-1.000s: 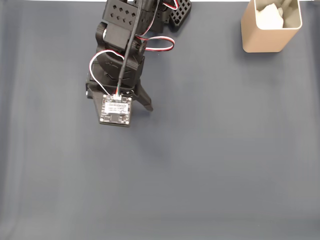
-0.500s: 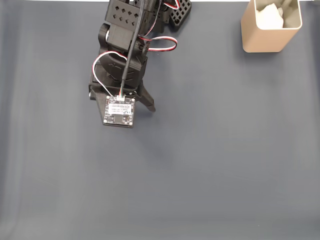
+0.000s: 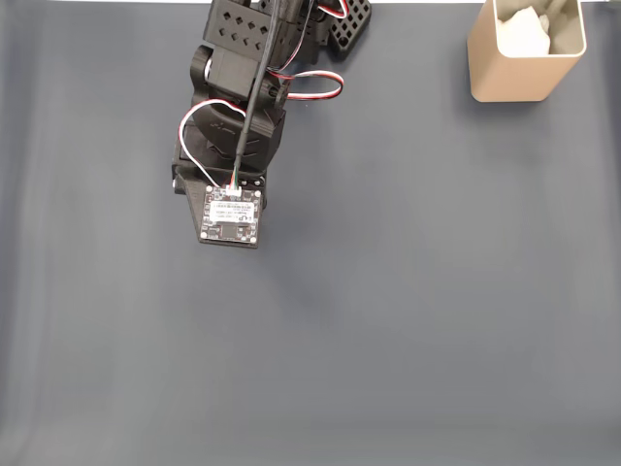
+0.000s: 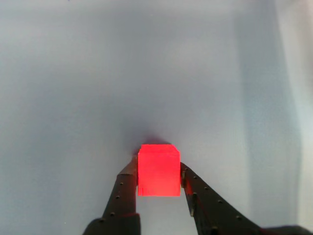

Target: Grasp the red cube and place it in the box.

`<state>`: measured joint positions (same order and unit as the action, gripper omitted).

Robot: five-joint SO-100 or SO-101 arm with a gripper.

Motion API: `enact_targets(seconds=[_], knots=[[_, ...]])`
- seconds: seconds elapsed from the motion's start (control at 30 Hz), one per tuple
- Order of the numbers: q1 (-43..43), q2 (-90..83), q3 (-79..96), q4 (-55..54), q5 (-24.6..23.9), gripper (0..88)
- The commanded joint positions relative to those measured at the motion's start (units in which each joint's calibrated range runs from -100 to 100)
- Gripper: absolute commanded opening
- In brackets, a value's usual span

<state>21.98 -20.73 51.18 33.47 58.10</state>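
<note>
The pincer (image 4: 159,183) is closed on the cube (image 4: 158,170), both fingers pressing its sides just above the desk (image 3: 408,311). Grasp looks done; the carry to the box (image 3: 527,53), at 1 o'clock in the fixed view, remains.

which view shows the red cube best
The wrist view: the red cube sits in plain sight between the two fingers of the gripper, which press its sides. In the fixed view the arm and its camera board cover that spot, so the cube is hidden there.
</note>
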Motion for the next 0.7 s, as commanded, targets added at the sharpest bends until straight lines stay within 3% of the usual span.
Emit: enact_targets(seconds=[0.0,0.37,0.67], knots=[[-0.1,-1.1,-3.1,-0.2,0.0,3.4],[-0.5,-1.6,-4.7,2.7,-0.2,0.1],[-3.8,-6.2,-17.1,21.7,-2.2,0.1]])
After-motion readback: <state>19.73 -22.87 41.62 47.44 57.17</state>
